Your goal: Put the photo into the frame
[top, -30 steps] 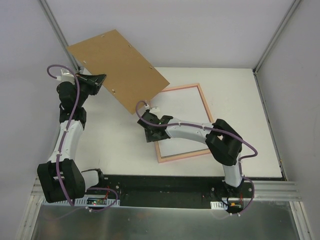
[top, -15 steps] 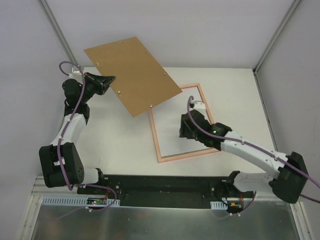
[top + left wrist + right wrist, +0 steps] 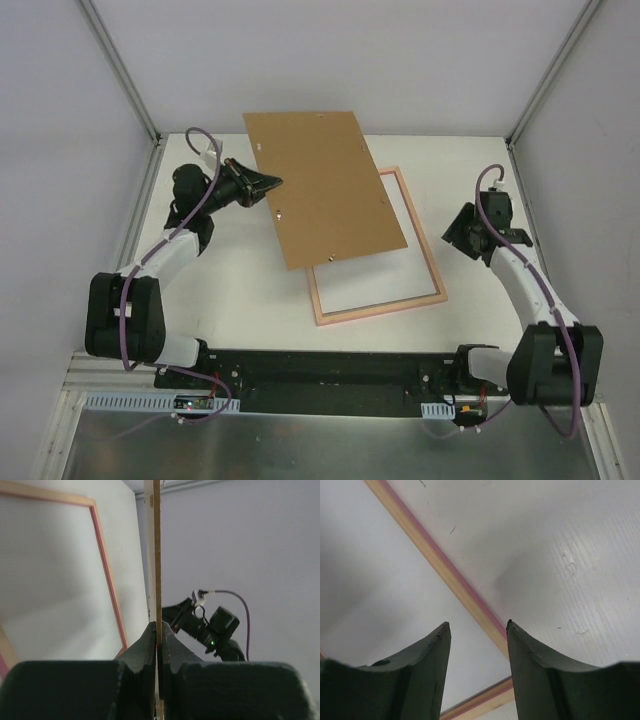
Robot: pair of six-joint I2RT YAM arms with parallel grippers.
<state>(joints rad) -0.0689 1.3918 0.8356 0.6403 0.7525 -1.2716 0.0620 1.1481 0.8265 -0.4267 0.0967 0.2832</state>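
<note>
White table carries the frame flat toward its right edge; no photo shows. Left gripper pinches the board by one thin edge above the frame, so it may slip and drop. Right gripper gapes empty.

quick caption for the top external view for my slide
Left gripper holds the backing board over the frame while the right gripper hangs open beside it.

The backing board overhangs much of the frame
</note>
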